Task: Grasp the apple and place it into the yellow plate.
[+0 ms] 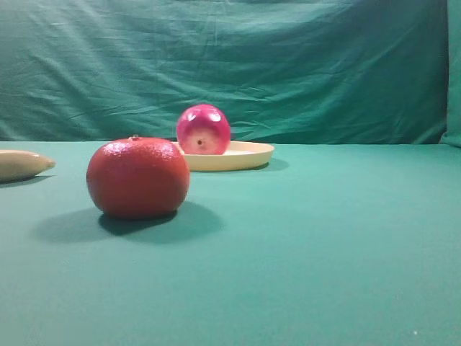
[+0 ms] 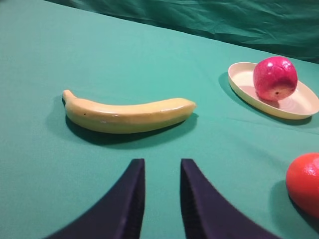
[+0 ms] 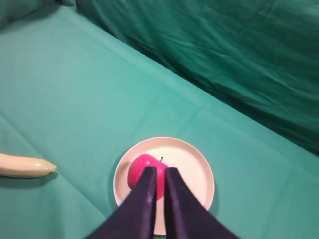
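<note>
The glossy magenta-pink apple point(image 1: 204, 130) lies in the pale yellow plate point(image 1: 248, 155) at the back of the green table, its dark dimple facing the camera. It also shows in the left wrist view point(image 2: 274, 78), lying in the plate point(image 2: 244, 79). In the right wrist view my right gripper point(image 3: 160, 172) hangs above the apple point(image 3: 138, 174) and the plate point(image 3: 192, 164), its dark fingers nearly together and holding nothing. My left gripper point(image 2: 162, 167) is low over the cloth, empty, with only a narrow gap between its fingers. Neither gripper shows in the exterior view.
A large orange-red dimpled fruit point(image 1: 137, 178) stands in front of the plate, left of centre; it also shows in the left wrist view point(image 2: 305, 181). A banana point(image 2: 127, 115) lies just ahead of my left gripper, at the far left of the exterior view point(image 1: 21, 164). A green cloth backdrop point(image 1: 288, 65) hangs behind.
</note>
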Controlling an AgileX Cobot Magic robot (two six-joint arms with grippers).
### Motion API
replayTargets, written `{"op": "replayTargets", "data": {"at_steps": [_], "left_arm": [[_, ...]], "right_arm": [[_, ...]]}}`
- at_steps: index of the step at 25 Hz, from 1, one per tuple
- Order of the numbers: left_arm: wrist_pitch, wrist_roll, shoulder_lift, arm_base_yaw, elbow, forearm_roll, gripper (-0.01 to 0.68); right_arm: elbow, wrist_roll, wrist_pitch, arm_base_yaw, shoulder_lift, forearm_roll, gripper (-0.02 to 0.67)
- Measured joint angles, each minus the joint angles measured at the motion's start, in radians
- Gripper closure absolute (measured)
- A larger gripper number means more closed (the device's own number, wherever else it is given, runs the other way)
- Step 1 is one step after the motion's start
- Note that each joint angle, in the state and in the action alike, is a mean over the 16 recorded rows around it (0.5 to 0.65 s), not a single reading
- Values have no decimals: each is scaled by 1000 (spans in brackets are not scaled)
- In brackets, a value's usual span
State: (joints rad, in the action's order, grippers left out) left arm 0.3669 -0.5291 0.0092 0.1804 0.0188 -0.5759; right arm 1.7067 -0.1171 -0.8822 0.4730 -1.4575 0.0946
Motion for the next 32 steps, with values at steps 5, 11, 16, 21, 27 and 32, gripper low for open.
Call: {"op": "replayTargets", "data": {"at_steps": [5, 11, 16, 21, 27, 32], "left_arm": [[0, 0, 0, 0, 0, 0, 516], [0, 0, 0, 0, 0, 0, 516], [0, 0, 0, 0, 0, 0, 516], [0, 0, 0, 0, 0, 0, 516], [0, 0, 0, 0, 0, 0, 516], [0, 0, 0, 0, 0, 0, 516]], "right_arm": [[-207, 38, 64, 0, 226, -28, 649], [-541, 43, 193, 0, 536, -31, 649], [-784, 42, 260, 0, 792, -37, 649], [-945, 40, 267, 0, 993, -52, 649], [-1080, 39, 260, 0, 1129, -78, 649], [-1191, 39, 299, -18, 1189, -94, 649]]}}
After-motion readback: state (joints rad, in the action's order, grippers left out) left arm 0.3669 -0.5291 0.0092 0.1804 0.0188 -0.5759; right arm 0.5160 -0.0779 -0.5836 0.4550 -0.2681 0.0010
